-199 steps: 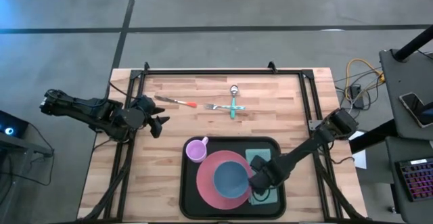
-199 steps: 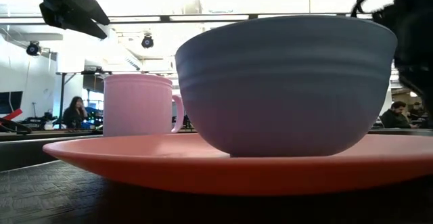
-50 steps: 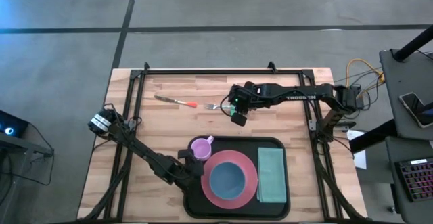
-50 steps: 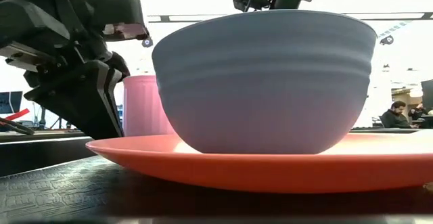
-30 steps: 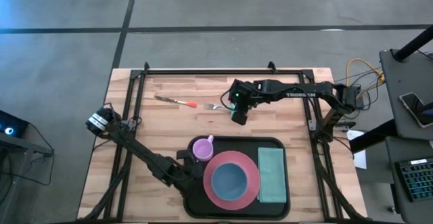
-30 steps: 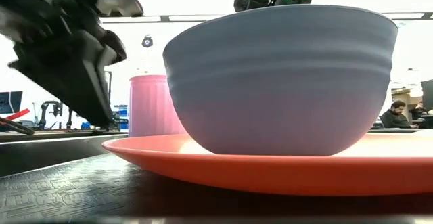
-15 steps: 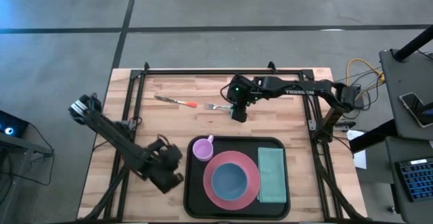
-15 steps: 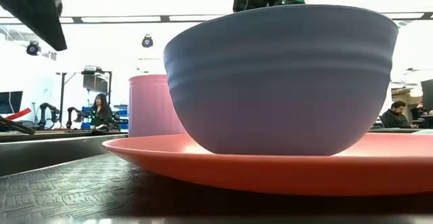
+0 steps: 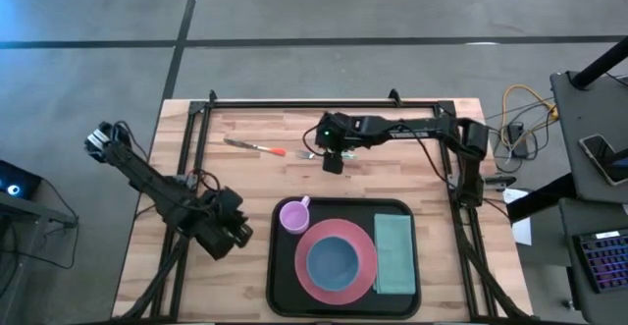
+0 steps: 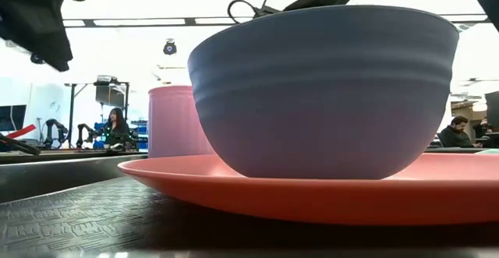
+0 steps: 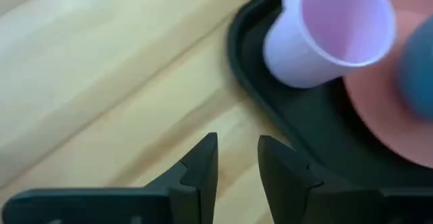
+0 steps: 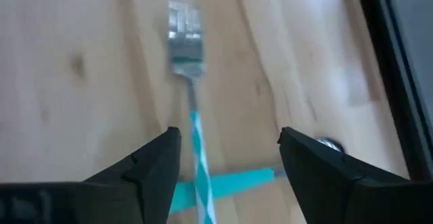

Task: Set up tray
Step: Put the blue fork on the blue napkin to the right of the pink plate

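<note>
The tray lies on the near half of the wooden desk, a little right of its middle, with its long axis running left to right and its long edges parallel to the desk's front edge. On it stand a lilac cup in the far left corner, a pink plate carrying a blue bowl in the middle, and a green napkin along the right side, its long axis front to back. The left gripper hovers over bare desk just left of the tray, its fingers slightly apart and holding nothing. The right gripper is over the far part of the desk, spread wide above a fork with a teal handle, which lies crossed over a second teal-handled utensil whose head is hard to make out. A red-handled utensil lies further left. In the low view the bowl fills most of the frame, hiding much of the cup, and the tray shows only as a dark textured strip.
</note>
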Controlling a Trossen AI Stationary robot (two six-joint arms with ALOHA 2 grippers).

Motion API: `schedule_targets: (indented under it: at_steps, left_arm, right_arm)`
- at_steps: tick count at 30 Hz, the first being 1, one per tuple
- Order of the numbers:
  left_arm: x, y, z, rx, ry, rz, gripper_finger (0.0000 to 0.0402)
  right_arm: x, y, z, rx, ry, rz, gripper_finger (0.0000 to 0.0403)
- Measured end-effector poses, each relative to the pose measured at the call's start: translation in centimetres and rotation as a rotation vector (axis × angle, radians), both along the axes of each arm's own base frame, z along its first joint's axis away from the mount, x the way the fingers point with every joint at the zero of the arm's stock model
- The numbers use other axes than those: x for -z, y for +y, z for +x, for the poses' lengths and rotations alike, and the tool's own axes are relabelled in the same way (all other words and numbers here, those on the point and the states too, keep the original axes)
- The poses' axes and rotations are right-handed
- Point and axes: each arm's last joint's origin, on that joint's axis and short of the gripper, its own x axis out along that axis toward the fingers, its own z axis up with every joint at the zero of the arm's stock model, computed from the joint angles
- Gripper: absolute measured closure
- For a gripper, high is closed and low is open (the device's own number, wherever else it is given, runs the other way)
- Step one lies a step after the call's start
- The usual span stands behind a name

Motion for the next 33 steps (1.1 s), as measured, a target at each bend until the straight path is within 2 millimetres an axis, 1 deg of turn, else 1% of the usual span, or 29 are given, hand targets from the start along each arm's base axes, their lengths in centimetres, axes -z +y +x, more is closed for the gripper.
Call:
schedule_targets:
  at_steps: [2,6,10,17,21,29,33]
  left_arm:
    - [0.7,0.6,-0.8,0.001,0.013,0.008,0.0313]
    - [2.2,2.0,-2.6,-0.026,0.023,0.002,0.0313]
    - [3.3,3.4,-4.3,-0.032,0.016,-0.008,0.0313]
    - [4.0,5.1,-6.4,-0.033,-0.045,-0.052,0.0313]
    - [4.1,5.6,-7.0,-0.036,-0.086,-0.068,0.0313]
    - [4.0,5.6,-6.9,-0.021,-0.086,-0.049,0.0313]
    - [4.2,5.5,-6.8,-0.020,-0.072,-0.038,0.0313]
  right_arm:
    - [0.1,-0.3,0.4,0.047,-0.012,0.015,0.0168]
    - [0.8,-0.5,1.1,0.022,0.012,0.093,0.0174]
    - [1.7,-0.6,1.5,0.033,0.089,0.126,0.0179]
    - [3.0,-0.8,2.2,0.036,0.133,0.139,0.0177]
    - [3.8,-0.9,2.3,0.033,0.149,0.145,0.0179]
    - [5.3,-1.1,2.4,0.039,0.183,0.160,0.0180]
    - [5.7,-1.1,2.4,0.038,0.187,0.184,0.0195]
